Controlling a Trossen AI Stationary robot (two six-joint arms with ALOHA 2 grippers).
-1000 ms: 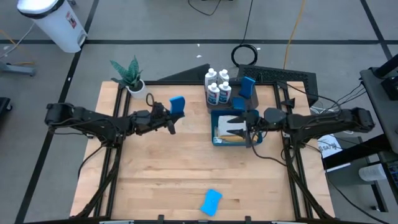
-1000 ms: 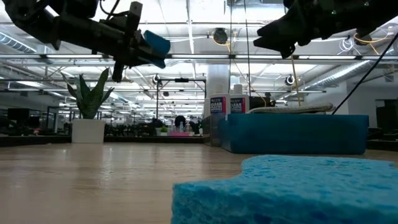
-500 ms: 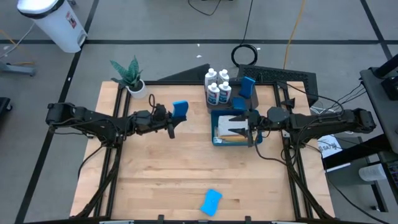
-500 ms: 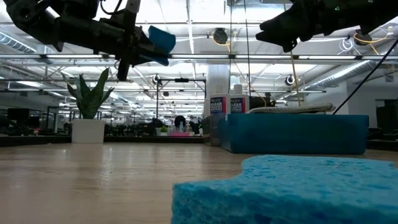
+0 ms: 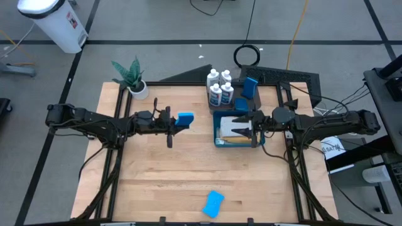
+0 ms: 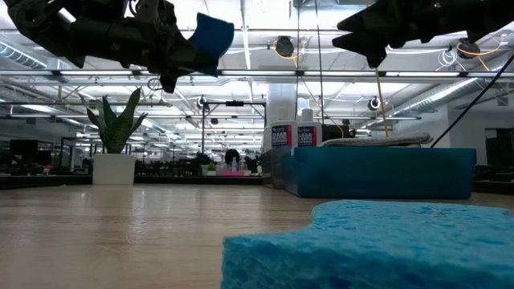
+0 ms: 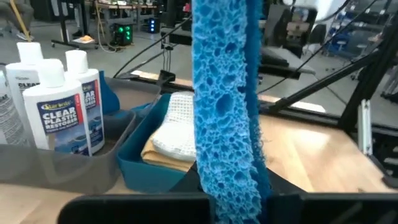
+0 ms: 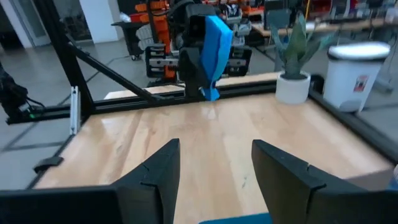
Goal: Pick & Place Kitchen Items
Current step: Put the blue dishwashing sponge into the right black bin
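While right end effector hovers apart over bin, left end effector, clamped on sponge, has edged nearer

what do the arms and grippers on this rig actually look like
Both arms are slim, dark, near-black jointed links with thin black cables looped along them. The left gripper and right gripper each end in two flat, dark, matte fingers that widen toward the wrist. No markings or labels are legible.

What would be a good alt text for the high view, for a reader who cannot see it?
Seen from above, the left tool holds a blue sponge over the wooden table, beside a blue bin of folded cloths. The right tool hovers open above the bin. Four white bottles stand behind it, and another sponge lies near the front edge.
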